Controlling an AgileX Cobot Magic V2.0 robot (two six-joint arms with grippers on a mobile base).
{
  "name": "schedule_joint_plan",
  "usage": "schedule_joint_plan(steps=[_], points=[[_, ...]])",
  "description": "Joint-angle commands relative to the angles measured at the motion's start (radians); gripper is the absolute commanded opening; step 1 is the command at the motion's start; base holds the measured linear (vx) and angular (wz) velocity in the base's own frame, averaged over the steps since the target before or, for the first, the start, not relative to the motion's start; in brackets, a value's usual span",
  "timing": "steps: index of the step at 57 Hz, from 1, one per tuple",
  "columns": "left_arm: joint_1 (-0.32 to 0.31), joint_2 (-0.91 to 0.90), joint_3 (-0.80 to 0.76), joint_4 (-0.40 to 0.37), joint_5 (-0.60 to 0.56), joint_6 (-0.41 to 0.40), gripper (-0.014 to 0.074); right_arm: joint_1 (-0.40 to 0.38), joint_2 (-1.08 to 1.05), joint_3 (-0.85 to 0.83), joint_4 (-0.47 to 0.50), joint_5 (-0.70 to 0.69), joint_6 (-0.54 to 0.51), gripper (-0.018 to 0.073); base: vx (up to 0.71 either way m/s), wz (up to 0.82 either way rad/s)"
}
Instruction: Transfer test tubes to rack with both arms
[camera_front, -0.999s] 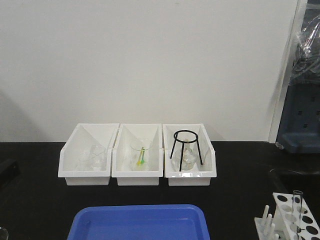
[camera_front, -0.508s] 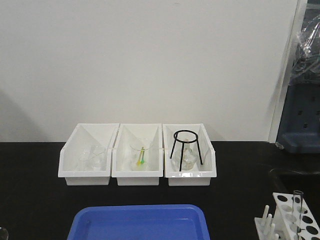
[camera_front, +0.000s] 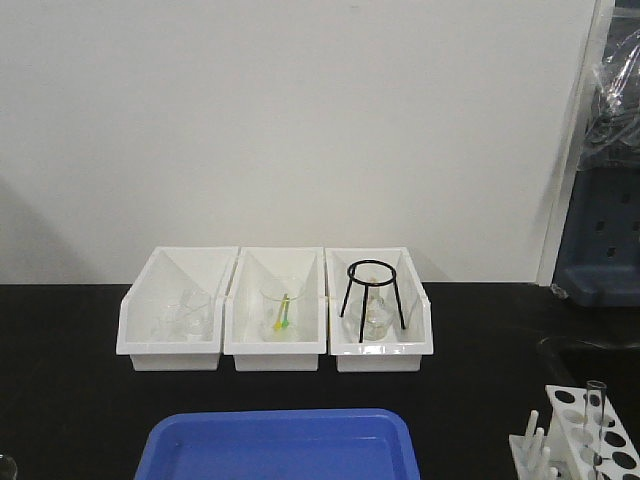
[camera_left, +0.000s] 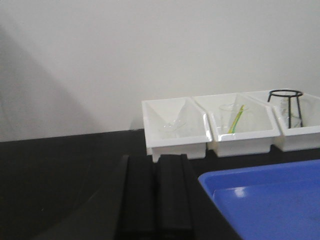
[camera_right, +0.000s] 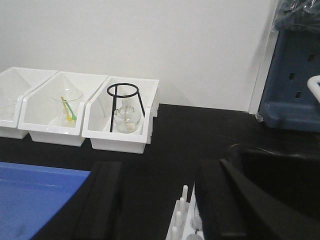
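Nearest, at the 6 o'clock edge of the front view, lies the blue tray (camera_front: 280, 445); its inside shows no tube that I can see. At 4 o'clock stands the white rack (camera_front: 578, 440), with one glass test tube (camera_front: 596, 415) upright in it, its long axis vertical.

The right gripper (camera_right: 160, 200) has its fingers wide apart and empty, and the rack sits just between and below them. So the right arm is clearly the nearer one to the rack.

The left gripper (camera_left: 156, 195) has its two fingers pressed together, holding nothing, with the tray at its 3 o'clock.

Farther, at 12 o'clock, three white bins (camera_front: 276, 308) hold glassware and a black tripod (camera_front: 372, 292).
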Motion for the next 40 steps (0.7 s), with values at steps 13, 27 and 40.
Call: schedule_joint_plan(steps=[13,27,40], points=[[0.046,-0.021,-0.003,-0.007,0.121,-0.008,-0.0001,-0.006,-0.001,-0.034,-0.004,-0.077,-0.010,0.0404,0.00,0.00],[0.046,-0.021,-0.003,-0.007,0.169,-0.008,-0.0001,-0.006,-0.001,-0.034,-0.004,-0.077,-0.010,0.0404,0.00,0.00],[0.046,-0.021,-0.003,-0.007,0.169,-0.008,-0.0001,-0.006,-0.001,-0.034,-0.004,-0.077,-0.010,0.0404,0.00,0.00]])
